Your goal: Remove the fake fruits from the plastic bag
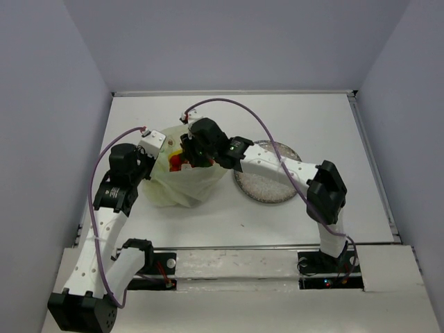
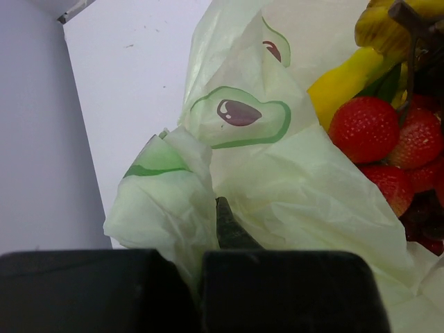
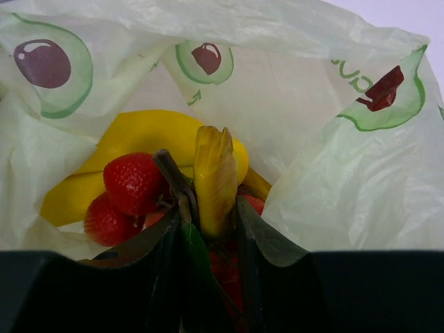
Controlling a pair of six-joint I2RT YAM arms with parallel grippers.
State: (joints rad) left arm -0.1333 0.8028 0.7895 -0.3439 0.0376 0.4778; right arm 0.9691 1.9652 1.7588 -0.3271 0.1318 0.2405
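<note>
left fingers (image 2: 226, 223): pressed together on a fold of the plastic bag (image 2: 277, 180). We see the film bunched up on both sides of the dark tip.
right fingers (image 3: 269, 240): down in the bag mouth, set narrow either side of a yellowish banana tip (image 3: 214, 177) and a dark stem. We cannot tell if they really pinch it.
plastic bag: crumpled on the tabletop (image 1: 312, 118) left of centre, between the two arms. Its mouth is agape and there are avocado prints on the film.
fake fruits (image 3: 152, 173): the ones we see sit inside the bag, low in the opening.
red berry bunch (image 3: 128, 182): just left of the right fingers and touching the yellow fruit behind it, with a green leaf by the stem. From the left wrist we see it at the bag's right edge.
banana (image 3: 142, 132): yellow, lying behind the berries against the bag's back wall.
plate (image 1: 267, 189): speckled grey, just right of the bag, partly under the right arm.
</note>
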